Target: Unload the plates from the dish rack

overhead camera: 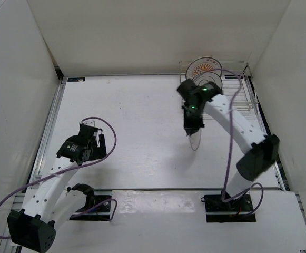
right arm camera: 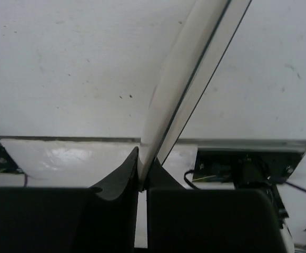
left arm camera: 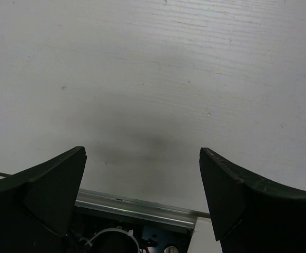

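Stretching beneath both arms, the white table (overhead camera: 137,116) is the broadest thing in view, walled in by pale panels (overhead camera: 16,79). Beyond the right gripper (overhead camera: 191,129), toward the far right corner, stands the dish rack (overhead camera: 245,94), its thin wire rods running away to the right of the jaws. Two plates stand upright at the rack's far left end, behind the right wrist. One is the sunburst plate (overhead camera: 205,67), its orange centre facing the camera. Just in front of it is a white plate (overhead camera: 218,79), partly hidden by the arm.

The third plate (overhead camera: 196,142) is out of the rack and hangs from the right gripper over the table, on the near side of the rack. The jaws are clamped on its rim, and the plate shows edge-on, extending past the fingertips toward the arm bases. In the right wrist view the third plate (right arm camera: 181,74) rises from between the two dark fingers (right arm camera: 118,184) as a slim white blade with a dark line along one face, leaning right. Whether its far edge touches the table cannot be told.

Far to the left of those jaws, the left gripper (overhead camera: 89,130) hovers over the table. In its own wrist view its fingers (left arm camera: 52,184) stand wide apart, with mostly white table (left arm camera: 153,79) showing in the gap.
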### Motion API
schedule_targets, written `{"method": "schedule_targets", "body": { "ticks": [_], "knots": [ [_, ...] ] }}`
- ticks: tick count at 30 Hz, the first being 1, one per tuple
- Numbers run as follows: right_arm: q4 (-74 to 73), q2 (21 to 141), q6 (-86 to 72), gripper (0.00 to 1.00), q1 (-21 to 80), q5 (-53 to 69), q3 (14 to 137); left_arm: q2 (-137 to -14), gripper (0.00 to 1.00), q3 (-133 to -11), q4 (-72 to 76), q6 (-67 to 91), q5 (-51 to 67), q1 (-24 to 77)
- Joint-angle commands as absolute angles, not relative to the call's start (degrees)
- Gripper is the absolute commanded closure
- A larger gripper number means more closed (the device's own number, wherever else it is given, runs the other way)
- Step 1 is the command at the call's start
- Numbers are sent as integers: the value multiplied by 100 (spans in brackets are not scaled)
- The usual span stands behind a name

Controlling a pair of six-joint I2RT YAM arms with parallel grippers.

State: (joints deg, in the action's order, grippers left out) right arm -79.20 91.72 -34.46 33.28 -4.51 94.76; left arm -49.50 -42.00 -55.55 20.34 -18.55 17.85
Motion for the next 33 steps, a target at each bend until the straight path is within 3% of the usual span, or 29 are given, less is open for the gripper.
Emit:
{"method": "schedule_targets", "body": {
  "ticks": [1,15,25,30,33],
  "knots": [
    [-9438,9962,-3402,100,3972,-1238,10430,-4782,0,-4210,-5651,2083,-1740,1811],
    [-9326,11267,-2901,100,5211,-2372,10082,-4527,0,-4184,-5721,2039,-1775,1811],
    [-9466,12541,-2734,100,5546,-2357,10248,-4351,0,-4192,-6011,2092,-1810,1810],
    [-9457,12735,-2593,89,5607,-2119,10283,-4272,0,-4192,-6100,2092,-1916,1810],
    [-9291,12630,-2400,89,5669,-1908,10222,-4236,0,-4166,-6100,2092,-1960,1810]
  ]
}}
